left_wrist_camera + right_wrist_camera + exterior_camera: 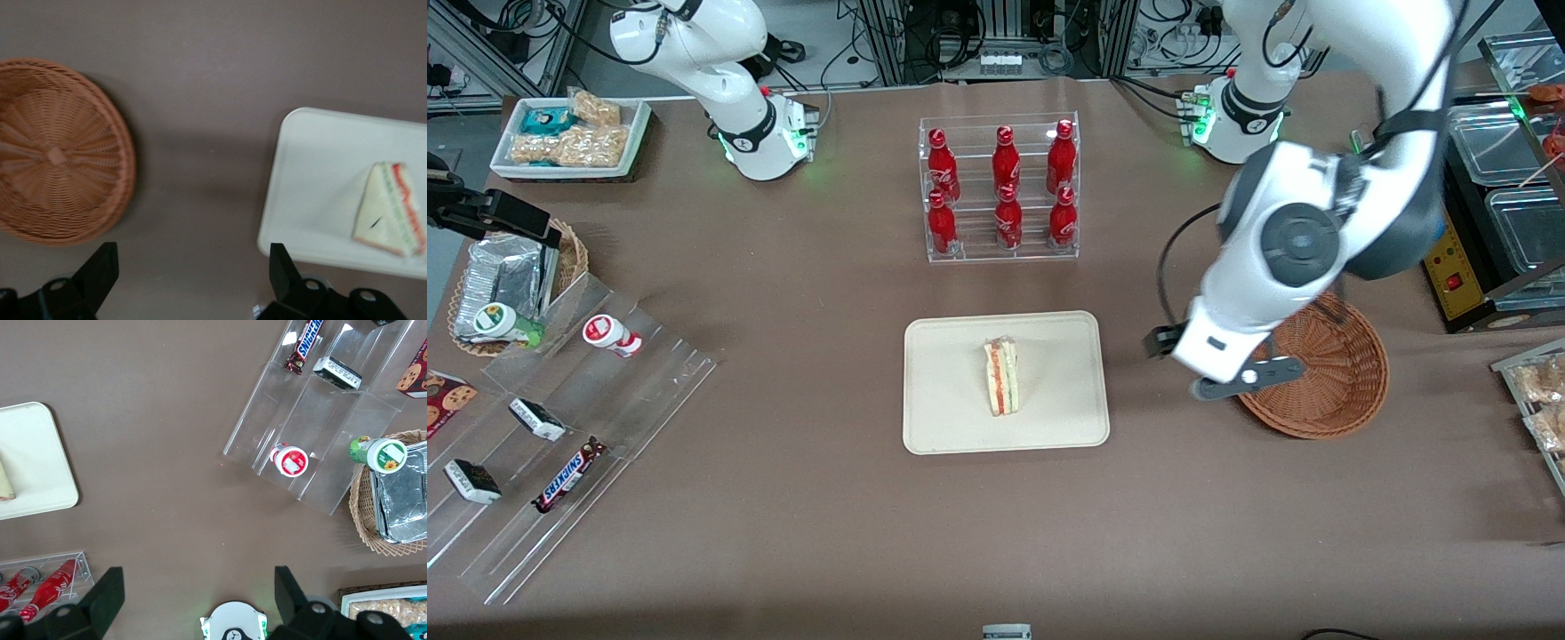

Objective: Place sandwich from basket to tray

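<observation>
Gripper (190,280) hangs above the bare surface (1138,498) between basket (1325,373) and tray (943,418), fingers (100,270) spread wide, holding nothing. Sandwich (1001,376) lies on the tray, well apart from the gripper. Basket holds nothing.

brown table (783,498), cabling racks (996,36)
</observation>
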Robot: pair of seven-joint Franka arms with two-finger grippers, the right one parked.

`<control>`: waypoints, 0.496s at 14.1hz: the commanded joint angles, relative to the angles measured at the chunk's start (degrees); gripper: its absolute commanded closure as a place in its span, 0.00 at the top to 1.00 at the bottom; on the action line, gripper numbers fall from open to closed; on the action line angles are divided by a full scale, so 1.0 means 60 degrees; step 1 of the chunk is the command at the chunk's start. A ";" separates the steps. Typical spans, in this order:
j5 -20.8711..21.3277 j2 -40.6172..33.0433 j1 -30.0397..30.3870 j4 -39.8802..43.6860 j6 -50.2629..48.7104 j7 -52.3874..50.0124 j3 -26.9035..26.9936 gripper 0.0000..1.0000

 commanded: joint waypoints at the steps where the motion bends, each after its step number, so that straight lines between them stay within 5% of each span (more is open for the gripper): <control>1: 0.0108 -0.0884 0.0874 -0.0429 -0.0912 0.1918 -0.0125 1.00; 7: 0.0093 -0.1778 0.2266 -0.0400 -0.1443 0.3257 -0.0125 1.00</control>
